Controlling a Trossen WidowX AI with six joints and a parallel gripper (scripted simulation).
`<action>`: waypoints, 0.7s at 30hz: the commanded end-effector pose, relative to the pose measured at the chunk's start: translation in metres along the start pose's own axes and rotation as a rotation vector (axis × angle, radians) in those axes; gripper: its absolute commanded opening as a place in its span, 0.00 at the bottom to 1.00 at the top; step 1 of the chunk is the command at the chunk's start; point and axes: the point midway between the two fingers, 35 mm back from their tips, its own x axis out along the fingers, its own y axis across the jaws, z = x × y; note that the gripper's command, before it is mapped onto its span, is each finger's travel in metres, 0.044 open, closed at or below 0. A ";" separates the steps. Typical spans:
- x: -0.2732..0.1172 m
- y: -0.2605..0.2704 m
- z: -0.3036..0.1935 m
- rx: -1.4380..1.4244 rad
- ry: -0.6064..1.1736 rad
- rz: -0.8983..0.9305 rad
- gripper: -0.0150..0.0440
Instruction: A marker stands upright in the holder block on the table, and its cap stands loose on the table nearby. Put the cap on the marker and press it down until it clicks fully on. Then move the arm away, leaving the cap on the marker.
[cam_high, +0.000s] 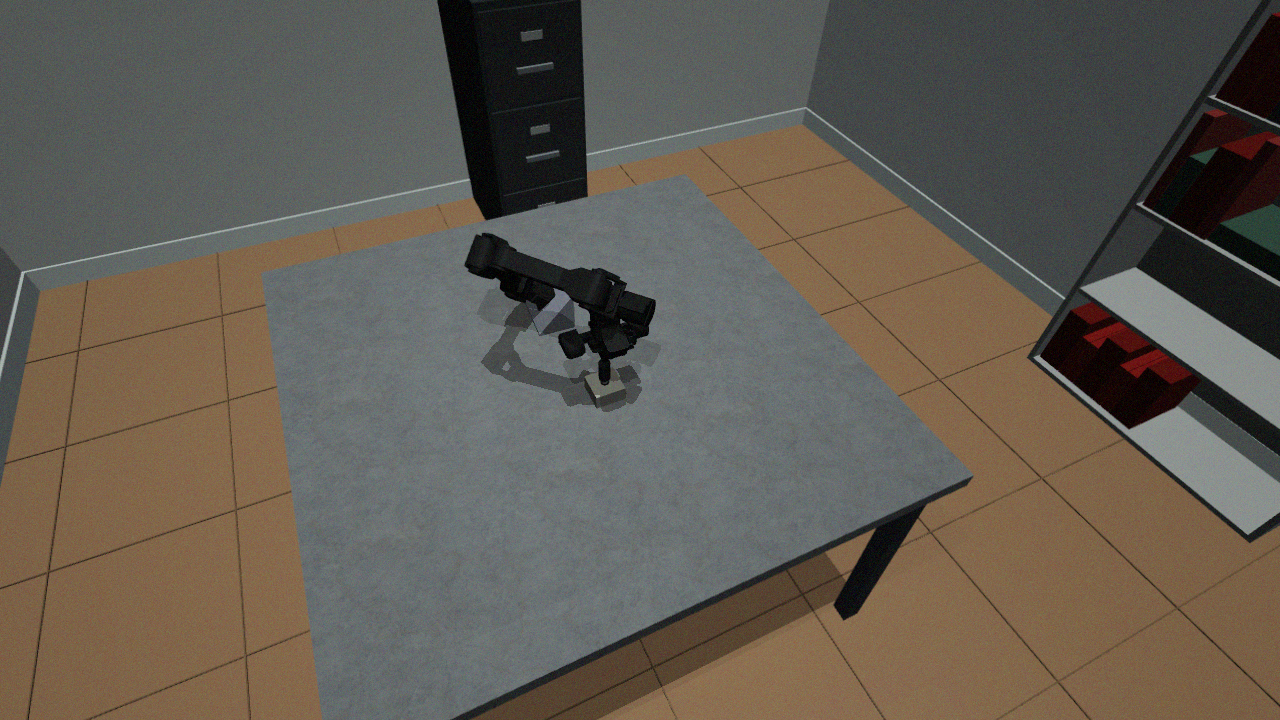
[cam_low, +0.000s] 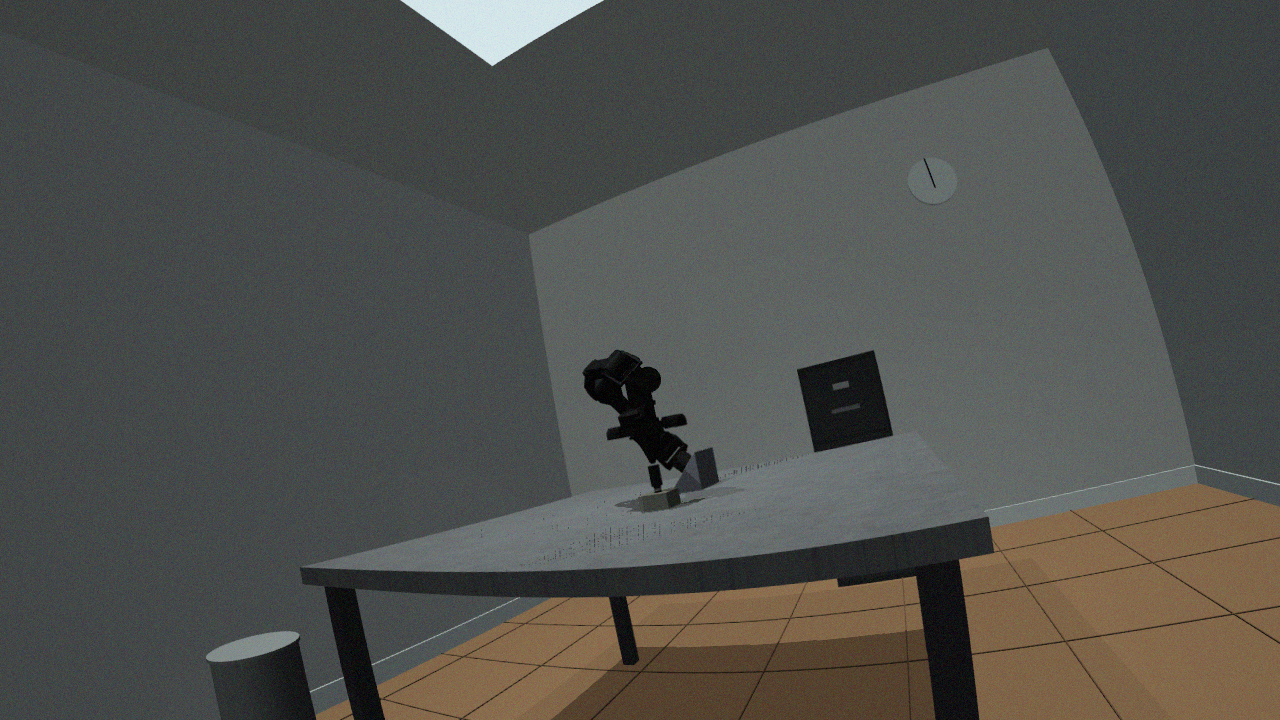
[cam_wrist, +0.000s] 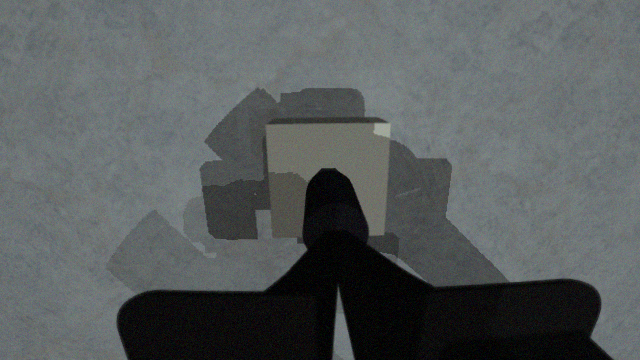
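The pale beige holder block sits on the grey table. A dark capped marker stands upright in it. The cap and the marker body are both too dark to tell apart clearly, and how far down the cap sits cannot be told. My gripper is shut and empty, pointing down. Its joined fingertips are right at the top of the cap, touching it or just above, and hide part of that top in the wrist view.
My arm reaches over the table from behind the block. A grey-blue wedge-shaped object stands near the arm's base. A filing cabinet and a bookshelf stand beyond the table.
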 end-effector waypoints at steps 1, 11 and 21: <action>0.005 0.000 0.000 -0.004 -0.007 0.000 0.25; 0.010 0.000 0.001 0.000 -0.006 0.002 0.25; -0.076 0.000 -0.002 -0.031 -0.085 0.052 0.25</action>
